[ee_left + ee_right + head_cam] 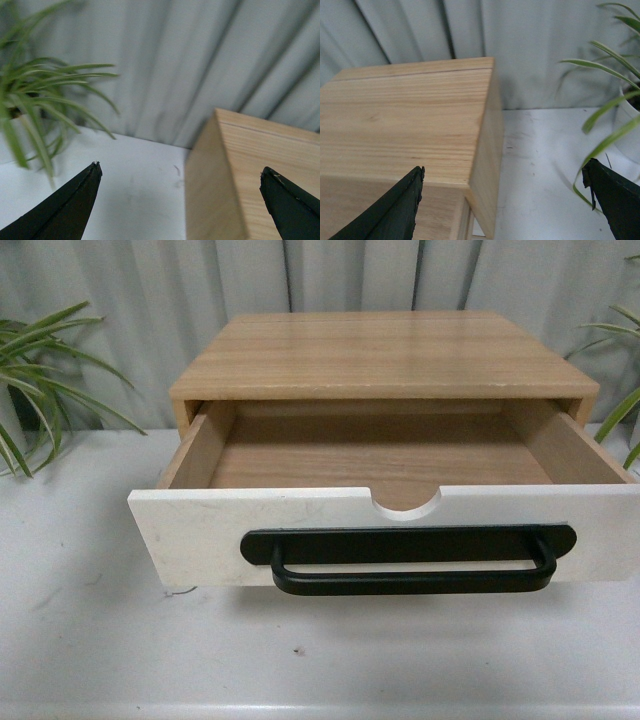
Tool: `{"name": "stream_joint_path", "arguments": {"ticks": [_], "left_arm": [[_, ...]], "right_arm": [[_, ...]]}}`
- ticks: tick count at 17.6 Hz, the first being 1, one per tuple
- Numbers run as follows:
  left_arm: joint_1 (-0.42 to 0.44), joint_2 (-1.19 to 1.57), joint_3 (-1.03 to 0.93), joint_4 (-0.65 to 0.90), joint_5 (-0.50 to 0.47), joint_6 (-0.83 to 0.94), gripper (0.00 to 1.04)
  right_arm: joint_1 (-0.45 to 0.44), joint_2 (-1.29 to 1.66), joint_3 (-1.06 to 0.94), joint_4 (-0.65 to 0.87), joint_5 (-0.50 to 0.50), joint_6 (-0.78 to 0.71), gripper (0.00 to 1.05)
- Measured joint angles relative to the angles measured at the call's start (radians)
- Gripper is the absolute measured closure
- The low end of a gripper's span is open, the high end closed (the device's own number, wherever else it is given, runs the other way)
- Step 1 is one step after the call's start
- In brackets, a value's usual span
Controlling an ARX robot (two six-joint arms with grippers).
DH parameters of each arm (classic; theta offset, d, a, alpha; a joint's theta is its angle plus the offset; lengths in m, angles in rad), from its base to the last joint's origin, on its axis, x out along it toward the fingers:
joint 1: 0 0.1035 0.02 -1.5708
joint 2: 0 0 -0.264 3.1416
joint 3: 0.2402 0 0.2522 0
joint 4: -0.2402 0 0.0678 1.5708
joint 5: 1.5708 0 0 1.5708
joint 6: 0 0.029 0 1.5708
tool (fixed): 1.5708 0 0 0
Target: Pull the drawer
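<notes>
A grey pleated curtain (pixel 330 275) fills the top of the front view; below it a white surface (pixel 80 640) runs to the bottom edge. A light wood box (pixel 380 350) stands at the centre of the frame, its back near the curtain. The drawer (pixel 200 530) is pulled well out of the box toward the camera; its white front lies across the lower middle of the frame and is cut off at the right edge, and its light wood floor and side walls show behind it. A green plant (pixel 35 370) spreads at the left edge; leaves of a second plant (pixel 620 400) show at the right edge. A long black bar handle (pixel 410 580) sits low on the drawer front, right of centre; a semicircular notch (pixel 405 502) is cut in the top edge just above it. In each wrist view the left jaws and the right jaws are spread wide with nothing between them, apart from the box; neither arm shows in the front view.
</notes>
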Motion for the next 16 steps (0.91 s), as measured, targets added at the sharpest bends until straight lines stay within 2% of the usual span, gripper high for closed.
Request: {"name": "stream_joint_path", "arguments": {"ticks": [1, 2, 3, 5, 8, 10, 11, 15, 16], "left_arm": [[0.041, -0.027, -0.014, -0.010, -0.018, -0.019, 0.07], [0.098, -0.062, -0.058, 0.036, 0.003, -0.014, 0.10], [0.116, -0.103, -0.134, 0.139, 0.076, 0.058, 0.20], [0.117, -0.216, -0.307, 0.219, 0.135, 0.169, 0.42], [0.072, -0.304, -0.442, 0.246, 0.082, 0.210, 0.71], [0.035, -0.376, -0.525, 0.249, 0.050, 0.216, 0.94], [0.022, -0.406, -0.546, 0.249, 0.039, 0.216, 1.03], [-0.019, -0.525, -0.636, 0.214, -0.007, 0.219, 1.03], [-0.050, -0.553, -0.651, 0.201, -0.053, 0.219, 1.03]], "right_arm": [[-0.032, -0.002, -0.003, 0.005, 0.007, 0.047, 0.06], [-0.058, -0.006, -0.060, 0.172, 0.074, 0.047, 0.13], [-0.070, -0.034, -0.129, 0.277, 0.101, 0.011, 0.23], [-0.081, -0.135, -0.298, 0.399, 0.105, -0.042, 0.45], [-0.077, -0.246, -0.431, 0.422, 0.111, -0.061, 0.74], [-0.041, -0.323, -0.519, 0.420, 0.138, -0.063, 0.98], [-0.032, -0.353, -0.543, 0.418, 0.147, -0.067, 1.03], [0.007, -0.489, -0.636, 0.370, 0.192, -0.066, 1.03], [0.053, -0.524, -0.653, 0.352, 0.252, -0.066, 1.03]]}}
